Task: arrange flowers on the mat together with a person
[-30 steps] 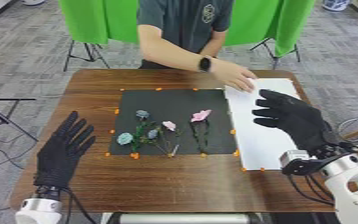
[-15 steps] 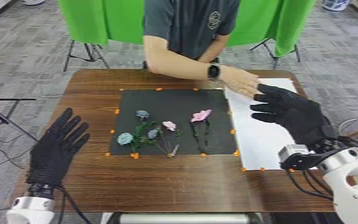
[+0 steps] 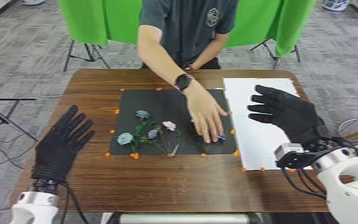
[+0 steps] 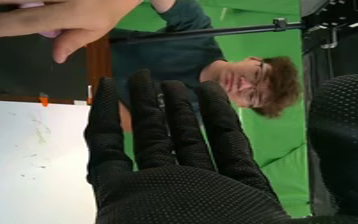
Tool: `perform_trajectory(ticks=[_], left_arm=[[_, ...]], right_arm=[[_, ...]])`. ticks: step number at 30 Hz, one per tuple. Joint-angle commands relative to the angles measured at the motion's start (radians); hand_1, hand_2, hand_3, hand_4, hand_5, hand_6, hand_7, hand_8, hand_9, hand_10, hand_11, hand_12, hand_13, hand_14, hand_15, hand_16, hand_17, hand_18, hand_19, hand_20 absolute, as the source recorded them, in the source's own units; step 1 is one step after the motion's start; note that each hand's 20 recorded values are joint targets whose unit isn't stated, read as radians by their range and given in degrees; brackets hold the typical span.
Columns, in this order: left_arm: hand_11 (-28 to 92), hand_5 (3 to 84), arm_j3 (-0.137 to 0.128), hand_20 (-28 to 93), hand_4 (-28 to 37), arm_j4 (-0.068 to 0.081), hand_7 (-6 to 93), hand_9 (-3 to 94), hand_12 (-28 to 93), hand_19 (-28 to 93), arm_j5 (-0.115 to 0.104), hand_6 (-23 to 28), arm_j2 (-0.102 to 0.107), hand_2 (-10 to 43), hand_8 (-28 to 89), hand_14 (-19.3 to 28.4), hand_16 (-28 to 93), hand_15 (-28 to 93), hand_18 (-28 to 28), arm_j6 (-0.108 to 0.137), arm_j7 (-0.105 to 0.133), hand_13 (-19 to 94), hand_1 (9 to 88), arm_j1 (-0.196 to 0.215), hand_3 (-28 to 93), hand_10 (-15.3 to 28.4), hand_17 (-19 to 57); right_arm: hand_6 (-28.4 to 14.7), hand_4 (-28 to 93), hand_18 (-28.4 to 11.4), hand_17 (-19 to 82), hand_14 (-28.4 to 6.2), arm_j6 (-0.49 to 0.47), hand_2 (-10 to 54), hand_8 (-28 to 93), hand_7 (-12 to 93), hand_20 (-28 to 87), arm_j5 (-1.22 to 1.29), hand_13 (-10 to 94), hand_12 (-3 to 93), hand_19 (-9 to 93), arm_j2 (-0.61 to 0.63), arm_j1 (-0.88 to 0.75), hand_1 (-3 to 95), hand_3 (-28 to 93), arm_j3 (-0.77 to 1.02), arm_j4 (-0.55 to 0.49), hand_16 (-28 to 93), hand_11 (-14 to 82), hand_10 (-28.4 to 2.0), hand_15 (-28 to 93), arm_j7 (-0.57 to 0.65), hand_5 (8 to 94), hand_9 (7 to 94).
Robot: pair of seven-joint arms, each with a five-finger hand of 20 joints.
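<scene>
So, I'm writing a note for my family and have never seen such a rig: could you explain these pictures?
This is a two-armed robot working with a person. The view looking down comes from a camera on its head; the other comes from its right wrist, so that glove looms large.

The black-gloved left hand and right hand are the robot's, both open and holding nothing. On the brown table lie a dark mat and a white sheet, with blue flowers and a pink flower on the mat. The bare hand over the mat is the person's; whether it grips anything, I can't tell.
</scene>
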Motion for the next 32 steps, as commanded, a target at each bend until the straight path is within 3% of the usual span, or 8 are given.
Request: perform_trajectory(ticks=[1,9,11,13,15,16,19,32], left_arm=[[14,27.6,0.019,10,-28.2,0.005,13.1,21.7,15,37,-0.001,2.8,-0.021,-6.9,-7,12.9,5,14,20.5,-0.003,-0.014,20,25.1,0.016,70,10.3,-11.6],[14,27.8,0.006,10,-28.2,-0.004,13.0,21.7,15,37,-0.001,2.8,-0.018,-6.8,-7,13.0,5,14,20.6,0.005,-0.003,20,25.2,0.024,70,10.2,-11.6],[14,27.8,0.002,10,-28.2,-0.001,13.1,21.8,15,37,0.004,2.8,-0.015,-6.7,-7,13.0,5,14,20.6,-0.023,-0.02,20,25.2,0.021,69,10.3,-11.6],[14,27.8,0.018,10,-28.2,-0.009,13.0,21.7,15,37,-0.007,2.9,-0.032,-6.5,-7,13.0,5,14,20.5,0.006,-0.039,20,25.1,0.032,69,10.3,-11.6],[14,27.9,0.019,10,-28.2,0.006,12.8,21.8,15,37,0.005,3.0,-0.03,-6.5,-7,13.0,5,14,20.6,-0.036,-0.029,19,25.0,0.015,69,10.3,-11.6],[14,27.9,0.013,10,-28.2,0.003,12.8,21.7,15,37,0.007,2.9,-0.023,-6.4,-7,13.0,5,14,20.6,-0.03,-0.051,19,24.9,0.015,69,10.3,-11.6],[14,27.8,0.016,10,-28.2,0.003,12.8,21.7,15,37,-0.006,2.9,-0.025,-6.2,-7,13.0,5,14,20.7,-0.003,-0.01,19,24.7,0.009,70,10.3,-11.6],[14,27.7,0.04,10,-28.3,0.016,12.6,21.6,15,37,-0.004,2.9,-0.059,-5.9,-7,13.0,5,14,20.6,-0.023,-0.052,19,24.8,-0.008,69,10.3,-11.7]], right_arm=[[-6.9,-24,-22.4,6,-14.4,0.004,2.4,-8,15,30,-0.02,29,23.9,48,-0.029,-0.003,15.5,81,-0.005,0.016,25,11.4,-15.6,27,0.007,35.0,33.6],[-6.9,-24,-22.3,6,-14.3,-0.004,2.4,-8,16,30,-0.015,29,24.1,48,-0.021,0.021,15.4,82,-0.026,0.029,25,11.2,-15.5,26,0.004,35.0,33.4],[-6.9,-24,-22.3,6,-14.3,-0.022,2.4,-8,15,30,-0.013,29,24.0,48,-0.026,-0.003,15.4,82,-0.008,0.02,25,11.1,-15.5,26,0.005,35.0,33.4],[-6.9,-24,-22.3,6,-14.3,0.012,2.5,-8,15,30,-0.001,29,24.1,48,-0.025,-0.043,15.3,81,0.003,0.005,25,11.2,-15.5,26,0.011,35.0,33.5],[-6.8,-24,-22.4,6,-14.4,-0.005,2.7,-8,15,30,0.004,29,24.2,48,-0.012,-0.035,15.0,81,0.01,0.011,25,11.6,-15.5,27,-0.033,35.1,34.1],[-6.7,-24,-22.4,6,-14.4,0.003,2.8,-8,15,30,0.001,30,24.1,48,-0.008,-0.049,14.9,81,0.008,0.004,25,11.7,-15.4,27,-0.031,35.2,34.3],[-6.7,-24,-22.4,6,-14.2,0.024,2.7,-8,15,30,-0.008,30,23.9,48,0.002,-0.006,14.6,82,-0.019,0.023,25,11.7,-15.4,27,-0.06,35.3,34.3],[-6.6,-24,-22.4,6,-14.1,0.039,2.3,-8,15,30,0.006,30,23.9,48,-0.002,-0.045,14.7,82,-0.002,0.019,25,11.6,-15.4,27,-0.046,35.1,34.2]])
